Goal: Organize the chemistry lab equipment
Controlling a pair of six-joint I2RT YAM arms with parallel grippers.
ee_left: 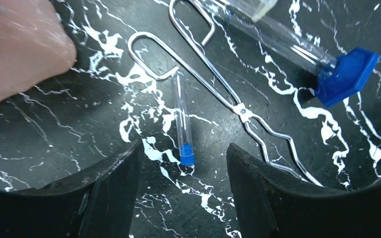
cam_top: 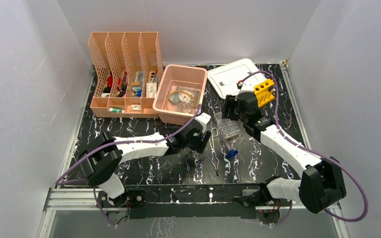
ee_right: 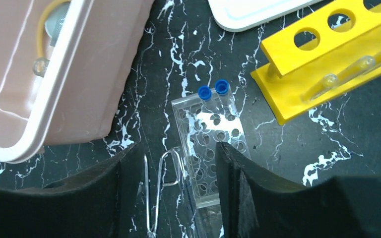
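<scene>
At the middle of the surface [cam_top: 144, 171], the left claw [ee_left: 181, 151] spreads wide and empty over a blue-capped tube [ee_left: 182, 116] just beside the metal tweezers [ee_left: 243, 111]. The right claw [ee_right: 171, 153], likewise open and empty, hangs over the clear tube rack [ee_right: 211, 134]; the yellow tube rack [ee_right: 283, 52] sits toward the far right corner.

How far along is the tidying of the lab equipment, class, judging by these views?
Done: glass dishes and the yellow rubber tube lie in the pink tub; two capped tubes stand in the clear rack. In hand: nothing; the left gripper is open above a loose tube, the right gripper open over the clear rack. Left: that tube, the metal tweezers, the larger blue-ended tube, the yellow rack.
</scene>
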